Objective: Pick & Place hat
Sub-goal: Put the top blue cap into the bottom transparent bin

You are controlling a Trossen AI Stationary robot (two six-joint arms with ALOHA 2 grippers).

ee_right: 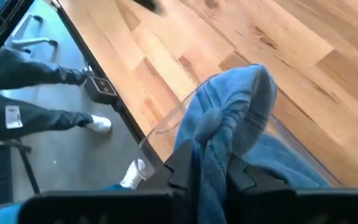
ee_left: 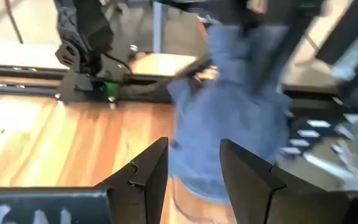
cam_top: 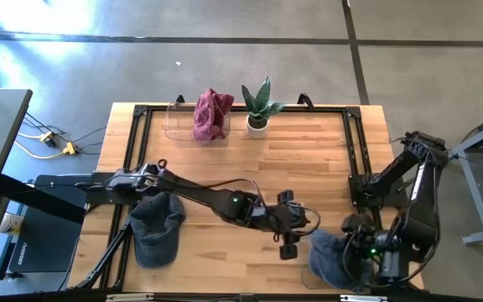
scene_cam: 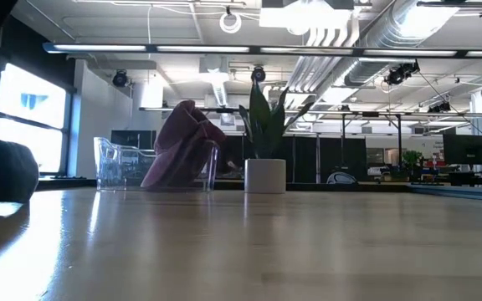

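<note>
the wooden table (cam_top: 309, 159) carries, along its far edge, a clear bin (cam_top: 183, 122) with a maroon cloth (cam_top: 211, 114) in it and a small potted plant (cam_top: 258, 107) just to its right. at the near left a dark grey hat (cam_top: 156, 226) lies flat beside the left arm's base, untouched. the blue hat (cam_top: 332, 256) sits at the near right edge, seemingly over a clear container (ee_right: 166, 121) whose rim shows in the right wrist view. the right gripper (ee_right: 213, 171) has its fingers nearly together, with a fold of the blue hat between them. the left gripper (ee_left: 191, 165) reaches across towards that hat, fingers partly apart and empty. i judge the blue hat close to placed, release pending; the grey hat is left.
</note>
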